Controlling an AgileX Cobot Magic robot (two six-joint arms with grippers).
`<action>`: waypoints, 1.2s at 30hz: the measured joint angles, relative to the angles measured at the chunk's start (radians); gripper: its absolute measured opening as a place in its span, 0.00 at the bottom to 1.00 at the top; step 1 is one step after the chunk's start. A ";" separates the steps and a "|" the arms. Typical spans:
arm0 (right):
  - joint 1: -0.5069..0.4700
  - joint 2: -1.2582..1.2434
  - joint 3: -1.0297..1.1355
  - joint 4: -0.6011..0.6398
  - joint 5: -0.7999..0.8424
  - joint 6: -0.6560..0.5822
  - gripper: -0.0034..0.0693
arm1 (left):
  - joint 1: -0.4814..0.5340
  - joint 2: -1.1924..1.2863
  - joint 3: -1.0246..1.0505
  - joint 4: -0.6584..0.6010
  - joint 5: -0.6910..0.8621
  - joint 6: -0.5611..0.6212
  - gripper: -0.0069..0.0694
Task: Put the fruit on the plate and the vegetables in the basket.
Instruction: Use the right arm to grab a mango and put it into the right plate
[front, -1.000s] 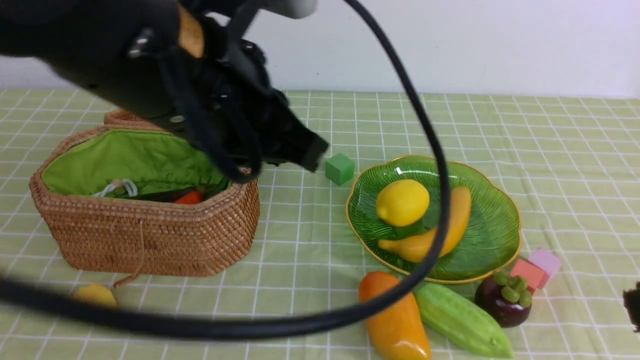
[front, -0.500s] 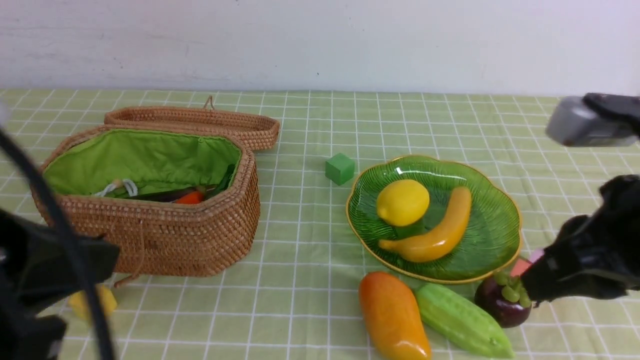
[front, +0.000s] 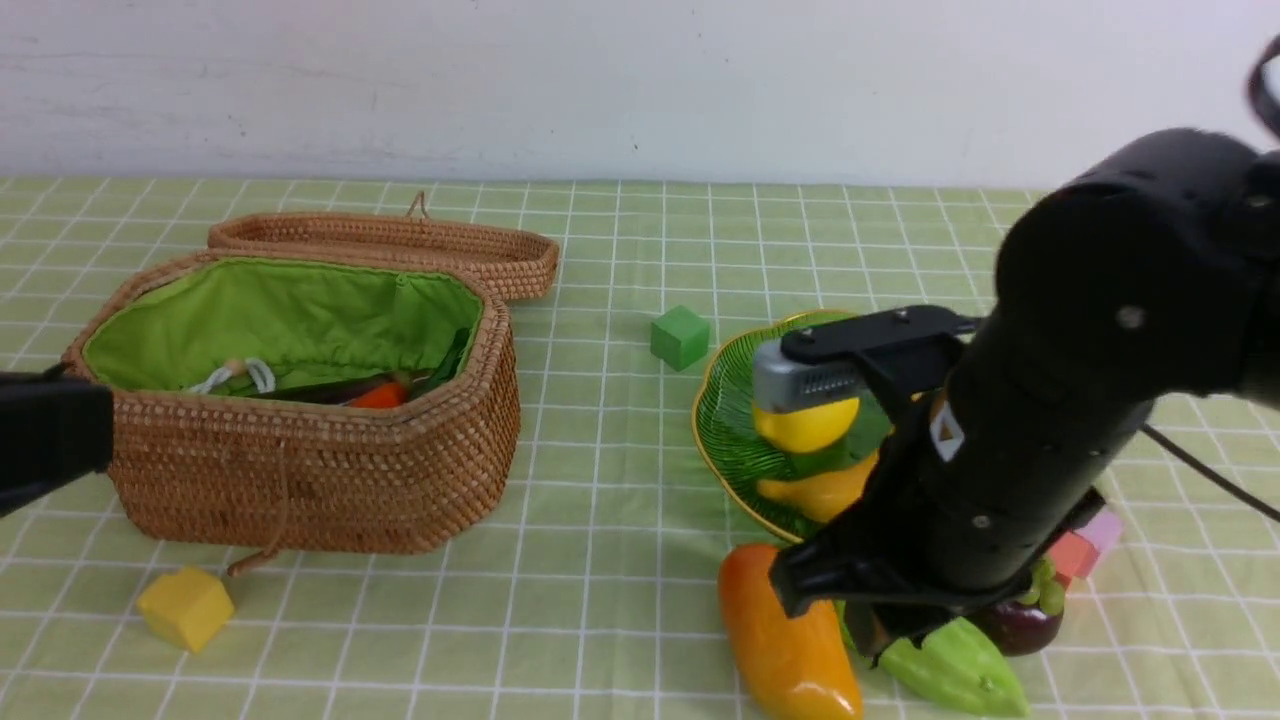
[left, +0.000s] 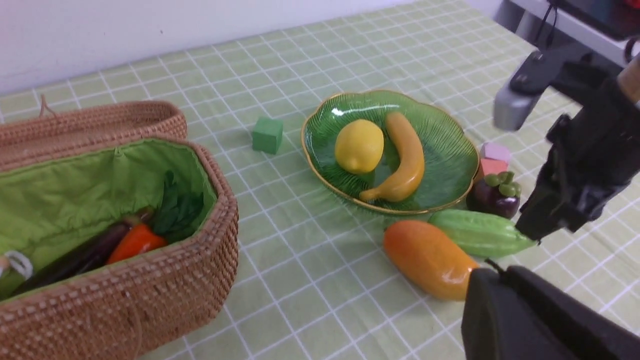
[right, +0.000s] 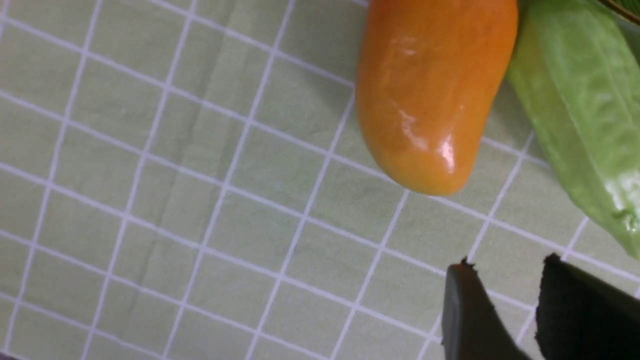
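Right wrist view: the right claw (right: 506, 280) hangs just off the blunt end of the mango (right: 430, 95), its fingers slightly parted and empty. The gourd (right: 575, 125) lies just beside the mango on the bench (right: 150, 165), in front of the plate (left: 450, 150). The mango looks hard, glossy and probably light — slippery, so a pinch across its narrower middle seems safest. The left claw (left: 492, 295) is pressed together. Half a second earlier the right arm stood out by the mangosteen (left: 492, 197); now it leans in over the mango — and the left arm sits further back.

Brown woven basket (front: 320, 480) with green lining (front: 280, 320), ribbed green gold-rimmed plate (front: 727, 425), orange-yellow mango (front: 785, 640), white-gridded green tablecloth (front: 620, 500)
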 joint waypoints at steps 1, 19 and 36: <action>0.000 0.016 0.000 0.007 -0.013 0.000 0.45 | 0.000 0.000 0.000 -0.003 -0.010 0.008 0.07; 0.000 0.230 -0.005 -0.002 -0.222 0.070 0.93 | 0.000 0.000 0.000 -0.018 -0.020 0.039 0.07; 0.000 0.315 -0.016 -0.034 -0.287 0.104 0.87 | 0.000 0.000 0.000 -0.046 -0.020 0.039 0.07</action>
